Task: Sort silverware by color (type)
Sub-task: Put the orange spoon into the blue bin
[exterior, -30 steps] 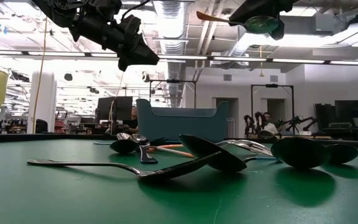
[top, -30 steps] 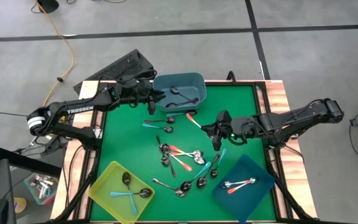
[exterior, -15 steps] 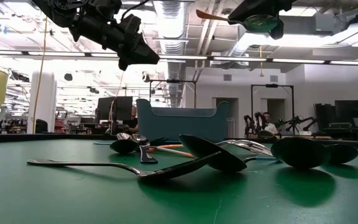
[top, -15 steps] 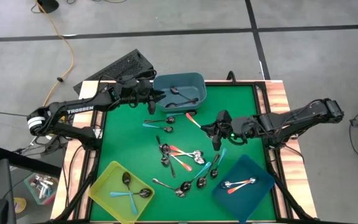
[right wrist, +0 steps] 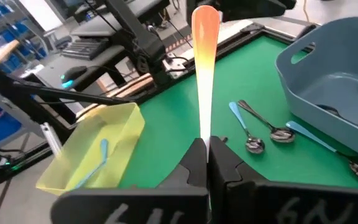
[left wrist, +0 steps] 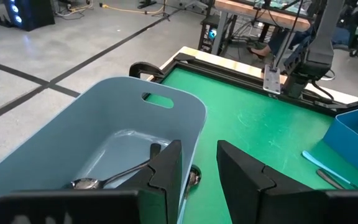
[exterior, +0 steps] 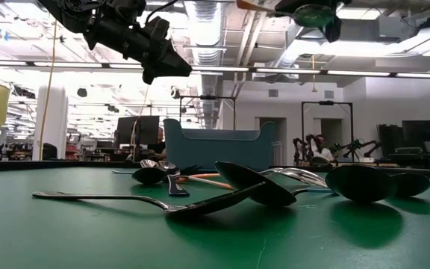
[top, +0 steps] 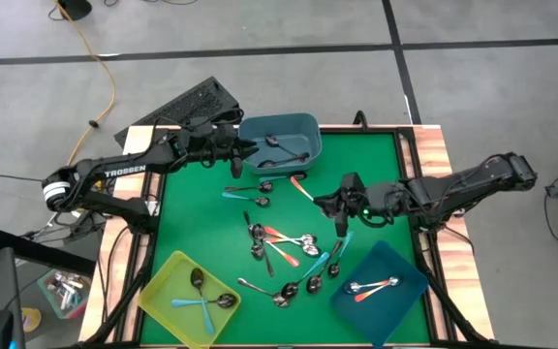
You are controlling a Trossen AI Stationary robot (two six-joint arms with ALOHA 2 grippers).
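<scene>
Above the table's middle right, my right gripper (top: 335, 202) is shut on an orange-handled spoon (right wrist: 204, 68). In the low view its bowl (exterior: 312, 13) shows high over the table. My left gripper (top: 232, 147) hangs open above the left rim of the grey-blue bin (top: 279, 141), with nothing between its fingers (left wrist: 166, 168). Dark spoons lie in that bin (left wrist: 114, 180). Several more spoons (top: 284, 250) with teal, orange or dark handles lie in a loose pile on the green mat. My right gripper pinches the orange handle at its lower end (right wrist: 204, 134) between its two fingers. The fingers come from the table's right, almost level. The handle runs on past the fingertips, along them, toward the table's far left. The spoon is lifted clear of the mat.
A yellow bin (top: 190, 296) with teal and dark spoons stands at the near left. A dark blue bin (top: 381, 291) with an orange spoon stands at the near right. Three more spoons (top: 250, 192) lie on the mat near the grey-blue bin. A wooden frame (top: 434, 155) borders the mat.
My right gripper has edged slightly upward with the orange spoon, which stays clamped and clear of the mat. The left arm has kept still.
</scene>
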